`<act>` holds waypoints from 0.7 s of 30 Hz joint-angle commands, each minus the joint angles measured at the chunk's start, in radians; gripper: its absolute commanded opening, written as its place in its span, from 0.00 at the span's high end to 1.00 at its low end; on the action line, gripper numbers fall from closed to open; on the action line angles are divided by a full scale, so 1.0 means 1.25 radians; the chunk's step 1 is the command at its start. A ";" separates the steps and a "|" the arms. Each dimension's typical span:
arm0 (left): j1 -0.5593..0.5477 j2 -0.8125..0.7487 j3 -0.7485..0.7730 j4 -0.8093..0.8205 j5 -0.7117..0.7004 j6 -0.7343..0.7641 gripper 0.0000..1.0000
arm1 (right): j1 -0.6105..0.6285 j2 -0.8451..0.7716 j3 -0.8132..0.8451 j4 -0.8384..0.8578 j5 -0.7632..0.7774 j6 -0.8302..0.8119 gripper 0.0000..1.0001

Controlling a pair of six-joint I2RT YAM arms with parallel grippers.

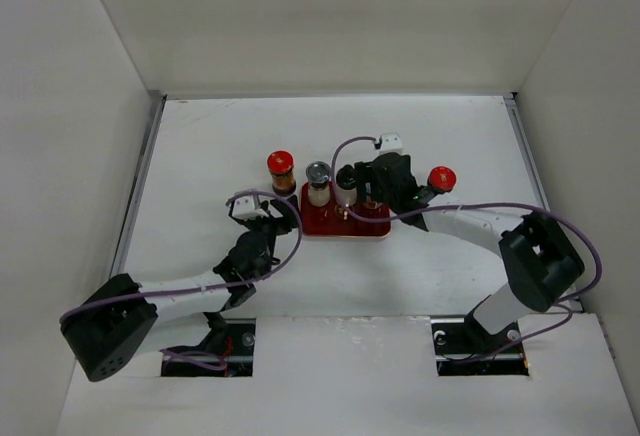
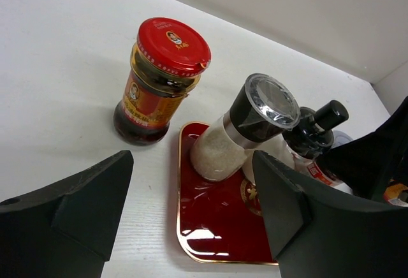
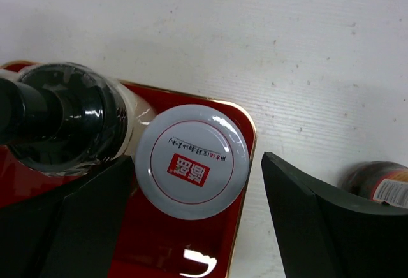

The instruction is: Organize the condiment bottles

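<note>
A dark-red tray (image 1: 345,224) carries a grey-lidded grinder (image 1: 318,180) (image 2: 245,131), a slim black-topped bottle (image 1: 346,184) (image 2: 317,130) (image 3: 57,115) and a white-lidded jar (image 3: 191,169). My right gripper (image 1: 374,199) (image 3: 196,163) stands open round that jar, which rests on the tray: the left finger is close against the lid and the right finger is apart from it. One red-capped jar (image 1: 280,168) (image 2: 159,80) stands on the table left of the tray, another (image 1: 440,178) (image 3: 376,182) to its right. My left gripper (image 1: 264,218) (image 2: 191,185) is open over the tray's near left corner, holding nothing.
White walls (image 1: 60,106) close in the table on three sides. The right arm (image 1: 470,228) reaches in from the right, its purple cable (image 1: 345,146) looping above the bottles. The left arm (image 1: 200,291) lies low at the front left.
</note>
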 commanded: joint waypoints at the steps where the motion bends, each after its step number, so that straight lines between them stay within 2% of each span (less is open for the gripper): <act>1: 0.017 -0.001 0.008 0.030 0.002 -0.009 0.25 | 0.007 -0.024 -0.014 0.120 0.034 0.013 0.07; 3: 0.033 -0.018 0.021 0.003 0.000 -0.009 0.24 | 0.009 -0.064 -0.044 0.134 0.049 0.021 0.00; 4: 0.036 -0.033 0.030 -0.019 0.000 -0.010 0.24 | 0.009 -0.082 -0.058 0.140 0.054 0.026 0.00; 8: 0.024 -0.121 0.144 -0.255 -0.006 -0.030 0.20 | 0.012 -0.187 -0.158 0.180 0.073 0.073 0.00; 11: 0.043 -0.104 0.254 -0.427 0.005 -0.037 0.16 | 0.022 -0.257 -0.235 0.215 0.084 0.113 0.00; 14: 0.079 -0.037 0.341 -0.534 0.038 -0.032 0.13 | 0.042 -0.318 -0.291 0.245 0.115 0.126 0.00; 15: 0.096 -0.009 0.371 -0.568 0.063 -0.029 0.13 | 0.050 -0.336 -0.307 0.256 0.128 0.129 0.03; 17: 0.126 0.038 0.414 -0.630 0.100 -0.032 0.12 | 0.063 -0.372 -0.333 0.271 0.146 0.137 0.20; 18: 0.137 0.063 0.432 -0.647 0.116 -0.031 0.11 | 0.073 -0.394 -0.347 0.278 0.152 0.145 0.23; 20: 0.153 0.103 0.466 -0.669 0.122 -0.026 0.10 | 0.083 -0.423 -0.371 0.298 0.154 0.151 0.22; 21: 0.158 0.121 0.481 -0.671 0.127 -0.022 0.10 | 0.083 -0.428 -0.381 0.309 0.153 0.151 0.19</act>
